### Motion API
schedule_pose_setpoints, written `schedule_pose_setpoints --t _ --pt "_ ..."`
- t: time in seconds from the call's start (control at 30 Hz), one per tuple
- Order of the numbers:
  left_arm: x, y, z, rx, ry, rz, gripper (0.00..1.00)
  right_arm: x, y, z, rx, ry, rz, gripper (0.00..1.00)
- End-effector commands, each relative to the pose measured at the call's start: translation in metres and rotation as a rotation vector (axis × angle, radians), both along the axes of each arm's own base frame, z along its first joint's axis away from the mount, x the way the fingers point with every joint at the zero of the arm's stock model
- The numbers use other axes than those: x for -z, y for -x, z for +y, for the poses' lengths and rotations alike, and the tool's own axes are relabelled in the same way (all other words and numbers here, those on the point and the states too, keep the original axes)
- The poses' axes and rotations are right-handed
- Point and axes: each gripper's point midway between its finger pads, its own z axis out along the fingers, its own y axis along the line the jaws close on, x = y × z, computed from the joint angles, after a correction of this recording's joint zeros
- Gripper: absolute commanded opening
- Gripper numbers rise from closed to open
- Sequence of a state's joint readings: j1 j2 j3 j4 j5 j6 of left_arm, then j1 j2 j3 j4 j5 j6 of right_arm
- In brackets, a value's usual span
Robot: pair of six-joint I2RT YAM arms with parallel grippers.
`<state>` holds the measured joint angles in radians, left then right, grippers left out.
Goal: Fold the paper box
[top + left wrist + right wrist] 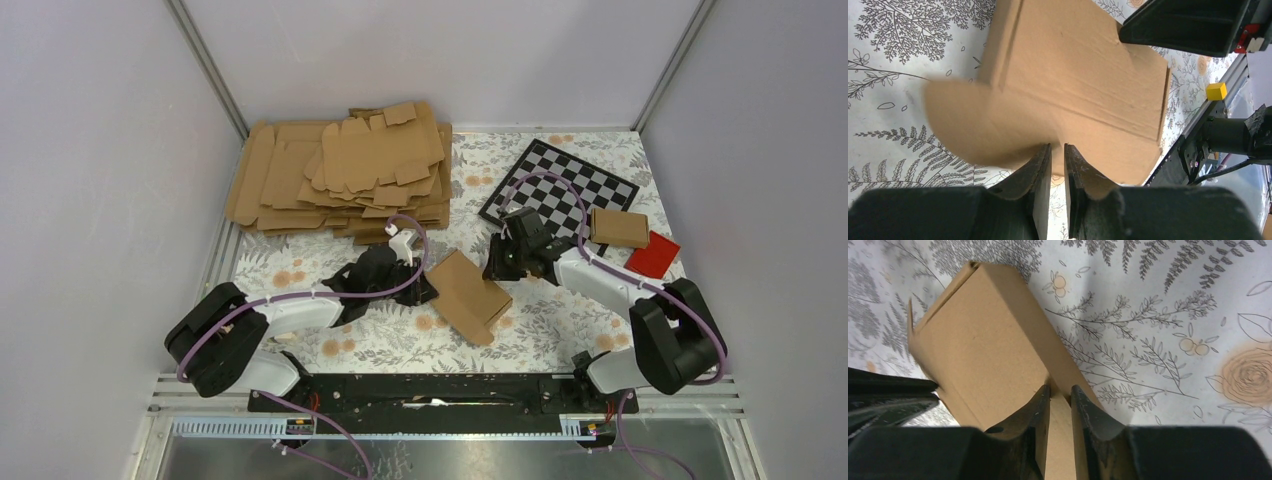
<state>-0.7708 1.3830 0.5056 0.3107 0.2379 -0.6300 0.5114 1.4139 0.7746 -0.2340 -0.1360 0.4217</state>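
Note:
The paper box (468,295) is a brown cardboard carton, partly formed, lying tilted on the floral cloth between my two grippers. My left gripper (422,287) is at its left edge. In the left wrist view the jaws (1057,146) are nearly shut, with a thin gap. Their tips rest against a rounded flap of the box (1073,75), and no card is between them. My right gripper (497,268) is at the middle of the box's far right edge. In the right wrist view its jaws (1060,387) are closed to a narrow gap filled by a strip of the box (983,350).
A thick stack of brown card sheets (345,175) lies at the back left. A chessboard (560,190) lies at the back right, with a folded brown carton (619,227) and a red block (652,254) at its near edge. A black rail (430,390) runs along the front.

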Motion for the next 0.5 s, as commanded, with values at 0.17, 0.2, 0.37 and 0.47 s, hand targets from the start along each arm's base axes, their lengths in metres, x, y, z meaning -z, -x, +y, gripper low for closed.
schedule_pose_setpoints --t 0.17,0.2,0.37,0.47 --pt "-0.035 -0.004 -0.006 0.024 0.094 -0.103 0.19 0.037 0.004 -0.008 0.093 -0.12 0.156 0.11" --pt "-0.041 -0.003 -0.006 0.026 0.105 -0.118 0.2 0.038 0.003 -0.009 0.1 -0.13 0.165 0.1" --pt "-0.072 -0.006 0.008 -0.021 0.131 -0.187 0.22 0.036 -0.005 -0.017 0.141 -0.172 0.167 0.03" --pt "-0.075 -0.009 0.021 -0.061 0.111 -0.182 0.22 0.037 -0.009 -0.024 0.157 -0.169 0.161 0.03"
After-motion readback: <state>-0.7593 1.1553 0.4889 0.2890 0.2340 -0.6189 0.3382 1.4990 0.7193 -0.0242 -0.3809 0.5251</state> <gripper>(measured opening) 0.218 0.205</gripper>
